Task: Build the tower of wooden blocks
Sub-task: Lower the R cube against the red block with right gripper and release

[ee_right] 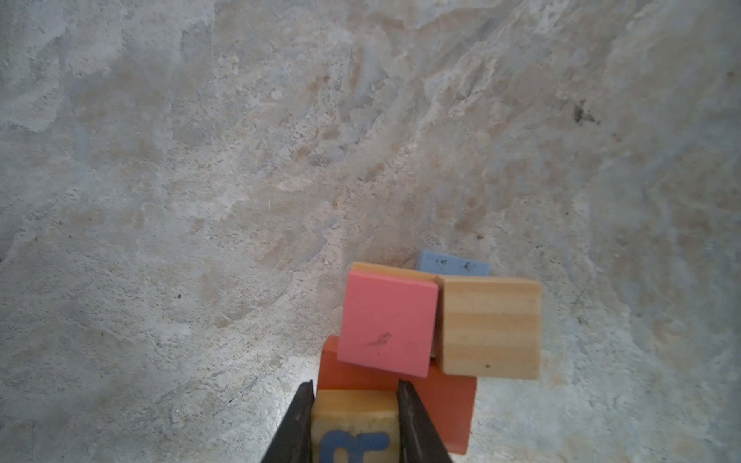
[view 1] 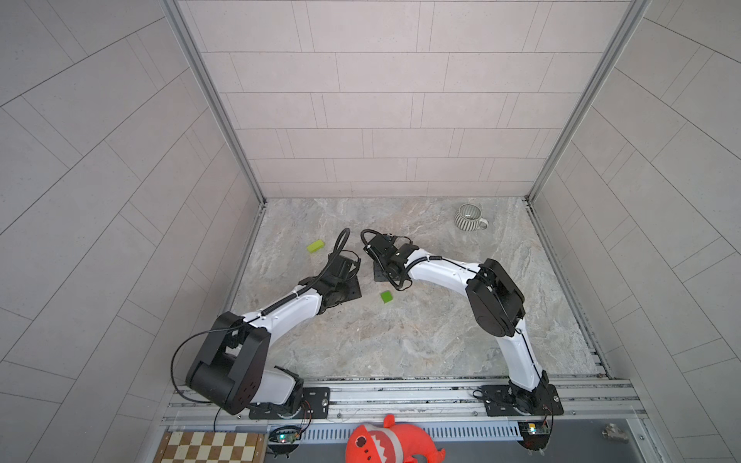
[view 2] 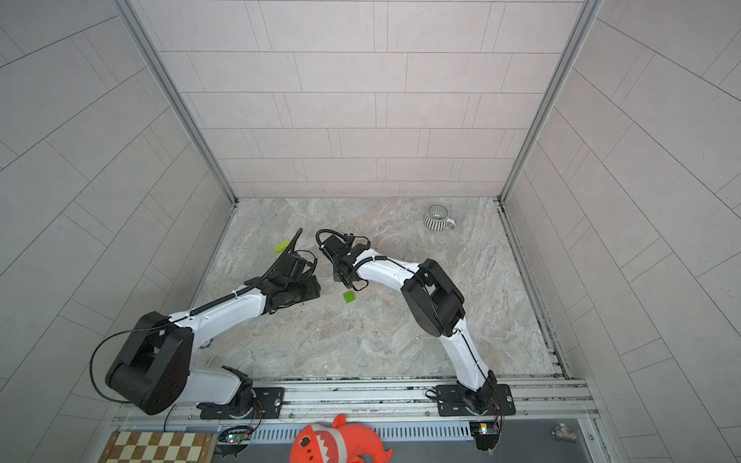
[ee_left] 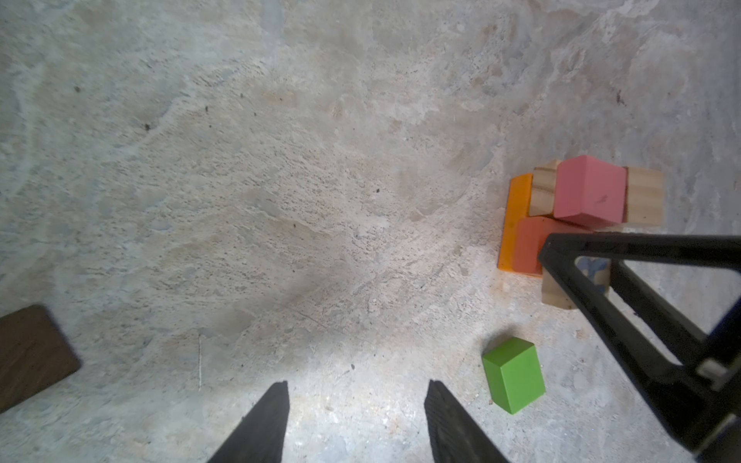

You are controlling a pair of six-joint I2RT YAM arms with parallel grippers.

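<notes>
Since the lettered block (ee_right: 353, 417) belongs on the stack (ee_right: 387, 322), your right fingers (ee_right: 296, 425) pinch it; your left fingers (ee_left: 264, 425) gape empty.

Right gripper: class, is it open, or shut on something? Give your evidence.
Shut on the lettered block: in the right wrist view, the right gripper has a finger against each side of it.

The place reads as a robotics lab test cell: a left arm (view 1: 280, 312) and a right arm (view 1: 441, 270) bolted to an aluminium rail (view 1: 401, 395) along the bottom of both top views; tile-patterned panels (view 1: 381, 100) walling a stone-look tabletop (view 1: 421, 340) on three sides; a bare circuit board (view 1: 286, 437), a checkerboard (view 1: 212, 447) and an orange plush toy (view 1: 393, 443) at the lower edge.
</notes>
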